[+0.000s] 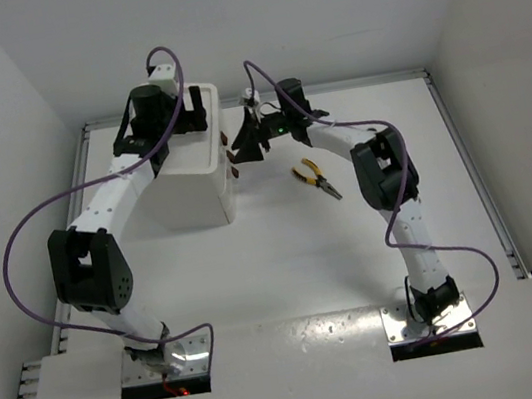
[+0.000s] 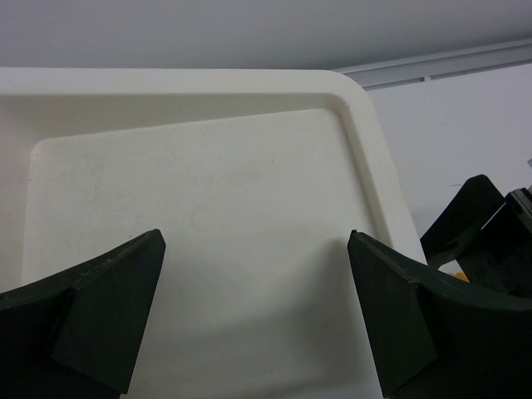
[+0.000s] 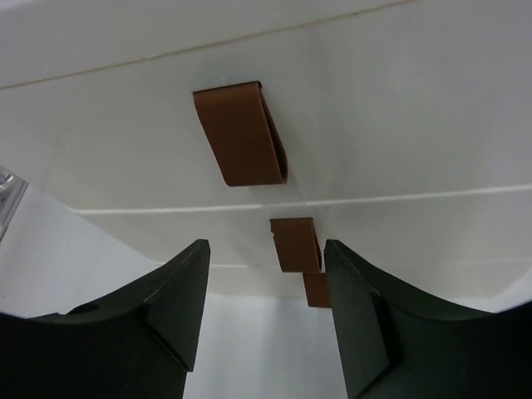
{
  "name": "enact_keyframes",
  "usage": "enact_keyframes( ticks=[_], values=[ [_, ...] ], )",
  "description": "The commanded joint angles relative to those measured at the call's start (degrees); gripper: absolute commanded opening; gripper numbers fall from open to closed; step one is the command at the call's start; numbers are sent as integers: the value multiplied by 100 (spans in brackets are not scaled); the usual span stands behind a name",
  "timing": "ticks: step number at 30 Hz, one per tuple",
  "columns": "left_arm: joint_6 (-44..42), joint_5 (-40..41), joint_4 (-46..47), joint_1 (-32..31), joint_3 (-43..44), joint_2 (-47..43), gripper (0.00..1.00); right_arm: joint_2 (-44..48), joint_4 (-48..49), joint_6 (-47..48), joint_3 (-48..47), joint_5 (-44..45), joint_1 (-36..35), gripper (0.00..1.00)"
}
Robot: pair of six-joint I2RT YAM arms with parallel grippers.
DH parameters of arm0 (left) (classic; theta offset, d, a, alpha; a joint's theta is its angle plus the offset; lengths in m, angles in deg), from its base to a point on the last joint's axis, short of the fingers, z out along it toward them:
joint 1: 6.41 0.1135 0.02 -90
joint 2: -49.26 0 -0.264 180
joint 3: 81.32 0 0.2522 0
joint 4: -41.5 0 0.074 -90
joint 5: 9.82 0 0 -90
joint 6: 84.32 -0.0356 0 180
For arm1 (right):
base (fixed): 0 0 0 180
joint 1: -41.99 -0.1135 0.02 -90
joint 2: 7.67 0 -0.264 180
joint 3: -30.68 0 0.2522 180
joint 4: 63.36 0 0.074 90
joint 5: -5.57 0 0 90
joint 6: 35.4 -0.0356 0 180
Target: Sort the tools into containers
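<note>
Seen from above, my two arms meet at the white drawer unit [image 1: 193,186], which stands near the far-left corner of the worktop [image 1: 285,257]. My left jaws hang over its top tray [image 2: 208,191]; my right jaws face its knobbed front. Only this view takes in all of the yellow-handled pliers [image 1: 315,175], lying on the worktop toward the far edge, beside my right arm and apart from the unit.

The left wrist camera alone looks into the tray. It shows a bare white floor and raised rim, with my left jaws spread wide above it and nothing between them.

The right wrist camera alone shows the three dark-red knobs [image 3: 245,133] up close, stacked down the drawer fronts. My right jaws stand apart with the middle knob [image 3: 297,243] framed between the tips, gripping nothing. Whether they touch it I cannot tell.

The drawers' insides are hidden in every view. My left arm covers much of the tray from above, and there the knobs are only small dark marks.
</note>
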Motion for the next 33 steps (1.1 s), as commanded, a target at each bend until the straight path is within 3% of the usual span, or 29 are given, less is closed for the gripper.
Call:
enact_keyframes(
  ticks=[1, 14, 18, 21, 23, 25, 33],
  values=[
    [353, -269, -1861, -23, -430, 597, 100, -128, 323, 436, -275, -156, -162, 59],
    [353, -217, -1861, -23, -482, 544, 100, -435, 33, 674, -652, 390, -400, 55],
    [353, -217, -1861, -23, -535, 544, 100, -436, 226, 621, -652, 557, -400, 45],
    [353, -217, -1861, -23, -535, 544, 100, -375, 594, 279, -504, 723, -400, 30],
    [353, -217, -1861, -23, -535, 544, 100, -252, 649, 208, -415, 890, -453, 10],
    [353, -269, -1861, -23, -588, 492, 100, -51, 780, 208, -161, 891, -453, 0],
    [459, -330, -1861, -23, -588, 492, 100, 1091, 992, 418, 1261, 891, -163, 0]
  ],
)
